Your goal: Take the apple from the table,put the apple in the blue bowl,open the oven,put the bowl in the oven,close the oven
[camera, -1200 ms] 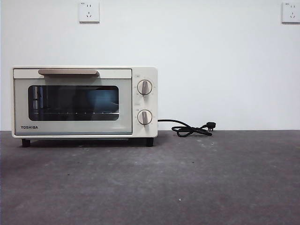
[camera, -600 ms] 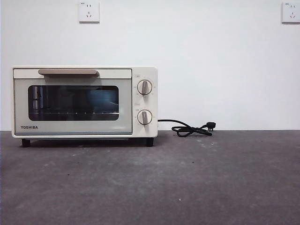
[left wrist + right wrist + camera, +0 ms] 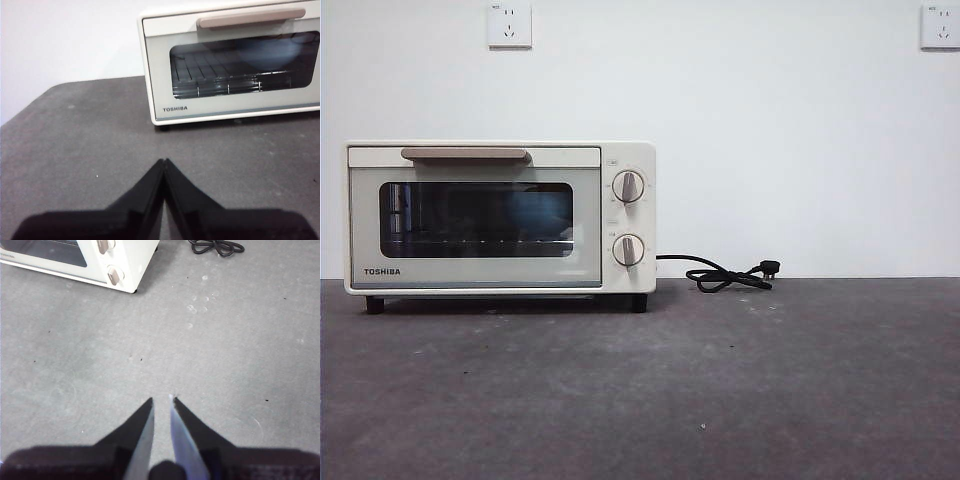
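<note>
Found the closed oven (image 3: 157, 70) filling the upper right beyond the clenched, empty left gripper (image 3: 164, 162), nearer it than the barely parted, empty right gripper (image 3: 162, 401).

A plain white wall (image 3: 770, 140) carries two white sockets, one (image 3: 510, 25) left, another (image 3: 940, 27) right.

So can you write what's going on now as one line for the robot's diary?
oven: door shut | blue shape behind glass | left gripper: shut, empty | right gripper: slightly open, empty | table
</note>
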Robot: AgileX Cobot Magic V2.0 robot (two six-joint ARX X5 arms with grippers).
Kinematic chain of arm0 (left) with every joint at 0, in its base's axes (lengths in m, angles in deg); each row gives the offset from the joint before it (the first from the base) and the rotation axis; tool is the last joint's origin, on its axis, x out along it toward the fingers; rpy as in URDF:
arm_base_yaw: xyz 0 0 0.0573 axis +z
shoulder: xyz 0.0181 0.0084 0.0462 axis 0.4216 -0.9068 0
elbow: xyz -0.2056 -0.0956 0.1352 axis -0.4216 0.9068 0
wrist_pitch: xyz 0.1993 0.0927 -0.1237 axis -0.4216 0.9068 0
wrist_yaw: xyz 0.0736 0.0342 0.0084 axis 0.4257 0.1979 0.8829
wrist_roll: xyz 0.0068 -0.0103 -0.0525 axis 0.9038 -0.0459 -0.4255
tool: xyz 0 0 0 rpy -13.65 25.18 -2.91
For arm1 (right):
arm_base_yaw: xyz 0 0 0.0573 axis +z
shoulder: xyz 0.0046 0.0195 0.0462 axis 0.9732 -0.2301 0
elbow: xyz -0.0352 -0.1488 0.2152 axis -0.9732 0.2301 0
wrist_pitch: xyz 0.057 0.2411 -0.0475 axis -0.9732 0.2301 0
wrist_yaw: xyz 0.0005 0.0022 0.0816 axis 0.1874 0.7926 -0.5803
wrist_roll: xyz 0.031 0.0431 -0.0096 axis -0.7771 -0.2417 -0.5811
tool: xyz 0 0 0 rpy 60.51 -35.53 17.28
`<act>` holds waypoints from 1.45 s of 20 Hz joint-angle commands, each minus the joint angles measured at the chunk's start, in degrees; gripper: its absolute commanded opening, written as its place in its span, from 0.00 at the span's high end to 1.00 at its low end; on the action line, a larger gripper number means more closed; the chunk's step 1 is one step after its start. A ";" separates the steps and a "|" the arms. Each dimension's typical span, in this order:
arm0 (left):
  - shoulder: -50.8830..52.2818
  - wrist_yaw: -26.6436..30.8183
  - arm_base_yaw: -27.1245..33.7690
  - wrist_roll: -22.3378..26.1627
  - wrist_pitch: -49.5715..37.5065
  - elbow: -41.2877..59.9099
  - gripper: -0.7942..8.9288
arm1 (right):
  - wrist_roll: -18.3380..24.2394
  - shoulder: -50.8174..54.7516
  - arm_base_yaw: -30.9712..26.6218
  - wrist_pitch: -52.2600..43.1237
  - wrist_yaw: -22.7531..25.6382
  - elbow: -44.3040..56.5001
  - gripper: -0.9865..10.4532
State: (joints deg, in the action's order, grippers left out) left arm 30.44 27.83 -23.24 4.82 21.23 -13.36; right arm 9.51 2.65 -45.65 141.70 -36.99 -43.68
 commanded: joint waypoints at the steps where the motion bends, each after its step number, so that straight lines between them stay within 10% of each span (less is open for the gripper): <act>1: 0.09 0.15 -0.13 -0.72 0.11 0.59 0.92 | -0.39 -0.02 0.00 -0.28 0.04 0.59 0.86; 17: -0.15 0.15 -0.13 -0.70 0.31 0.59 0.92 | -0.35 -0.02 0.00 -0.35 0.04 0.59 0.86; 21: -0.17 0.15 -0.13 -0.70 0.31 0.59 0.92 | 5.64 0.11 -1.99 -0.94 4.09 0.92 0.86; 29: -0.20 0.15 -0.13 -0.70 0.31 0.59 0.92 | 6.69 15.78 -17.07 -44.11 -5.53 33.75 0.86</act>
State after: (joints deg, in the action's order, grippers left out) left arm 30.29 27.83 -23.24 4.76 21.55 -13.36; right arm 15.87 18.12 -62.70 98.88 -42.06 -12.36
